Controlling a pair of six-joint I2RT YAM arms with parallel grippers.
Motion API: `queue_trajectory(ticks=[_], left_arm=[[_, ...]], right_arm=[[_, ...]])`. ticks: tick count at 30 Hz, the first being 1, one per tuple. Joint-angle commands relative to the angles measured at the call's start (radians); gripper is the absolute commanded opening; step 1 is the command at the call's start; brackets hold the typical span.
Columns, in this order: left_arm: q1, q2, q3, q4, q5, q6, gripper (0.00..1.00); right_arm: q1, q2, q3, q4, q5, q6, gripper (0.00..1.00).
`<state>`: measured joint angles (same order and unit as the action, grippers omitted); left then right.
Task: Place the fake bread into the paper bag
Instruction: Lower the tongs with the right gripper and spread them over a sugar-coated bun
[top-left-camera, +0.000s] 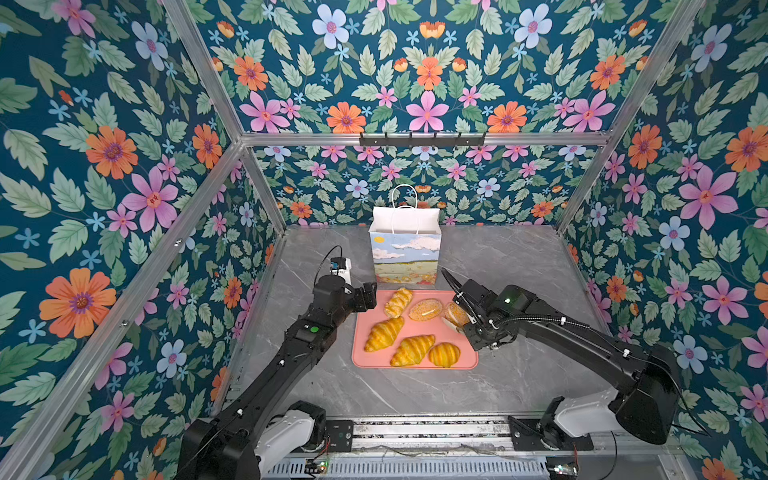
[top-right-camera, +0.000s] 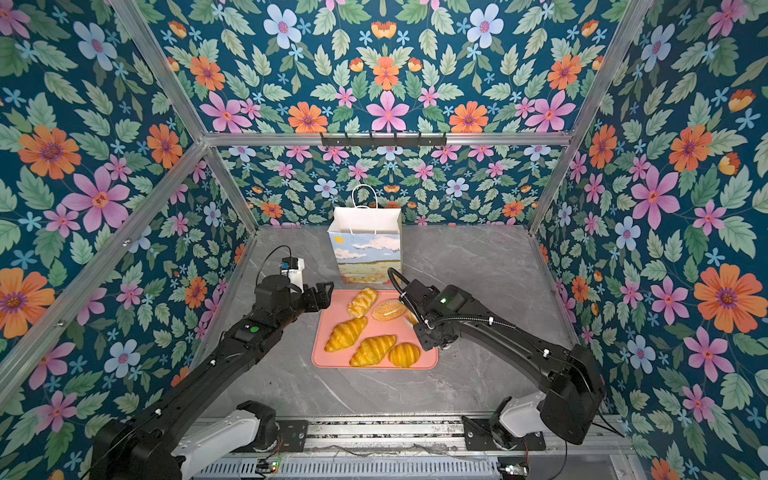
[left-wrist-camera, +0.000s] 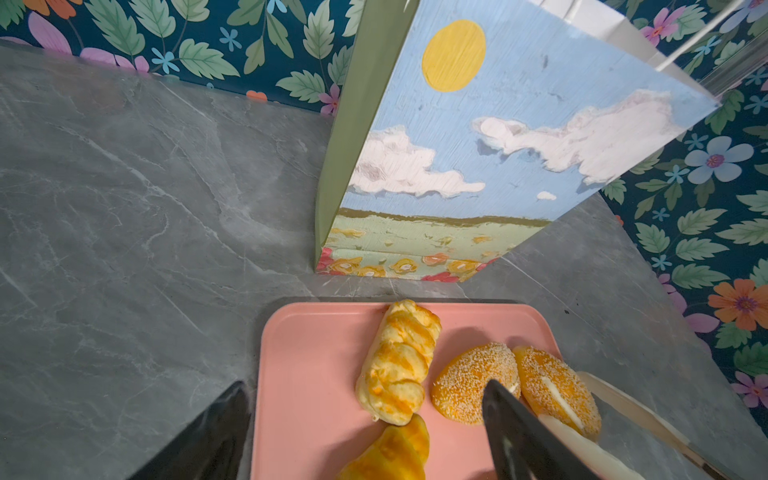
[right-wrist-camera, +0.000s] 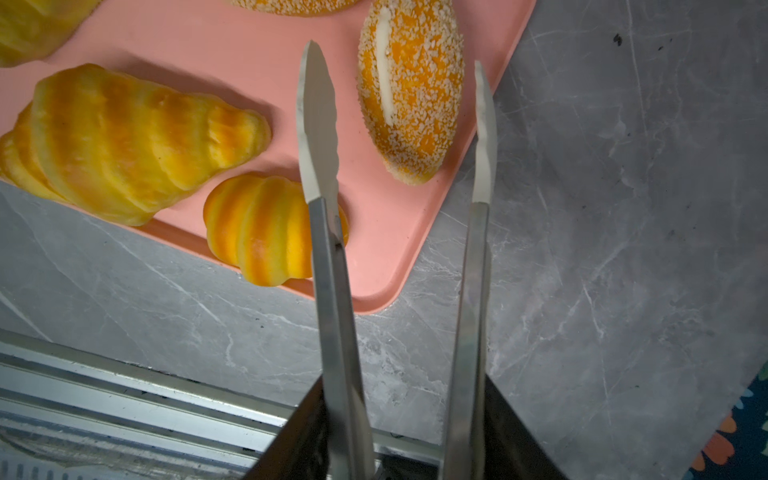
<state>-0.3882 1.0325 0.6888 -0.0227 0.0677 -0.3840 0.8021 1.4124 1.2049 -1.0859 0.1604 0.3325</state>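
Note:
Several pieces of fake bread lie on a pink tray (top-left-camera: 370, 359): a braided piece (top-left-camera: 398, 302), two speckled buns (top-left-camera: 424, 309) (right-wrist-camera: 409, 91), two croissants (top-left-camera: 384, 333) and a round striped bun (top-left-camera: 444, 354). The paper bag (top-left-camera: 405, 249) (left-wrist-camera: 498, 145) stands upright just behind the tray, its top open. My left gripper (top-left-camera: 369, 296) (left-wrist-camera: 365, 390) hovers open over the tray's far left corner, holding nothing. My right gripper (right-wrist-camera: 407, 415) is shut on metal tongs (right-wrist-camera: 328, 291). The tong tips are spread on either side of the right-hand speckled bun.
The tray sits mid-table on a grey marble-look top (top-left-camera: 519, 270). Flowered walls close in the left, right and back. A metal rail (top-left-camera: 415, 432) runs along the front edge, where both arm bases are mounted.

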Motion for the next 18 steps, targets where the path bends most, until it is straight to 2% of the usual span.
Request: queue_trajectory(ticks=[1,18], left_arm=[[0.003,-0.008,-0.002,0.018,0.002,0.017,0.88],[0.009,-0.014,-0.017,0.023,0.013,0.015,0.87]], right_arm=[[0.002,0.006,-0.002,0.02,0.027,0.011,0.52],[0.002,0.092,0.019,0.004,0.056,0.069,0.5]])
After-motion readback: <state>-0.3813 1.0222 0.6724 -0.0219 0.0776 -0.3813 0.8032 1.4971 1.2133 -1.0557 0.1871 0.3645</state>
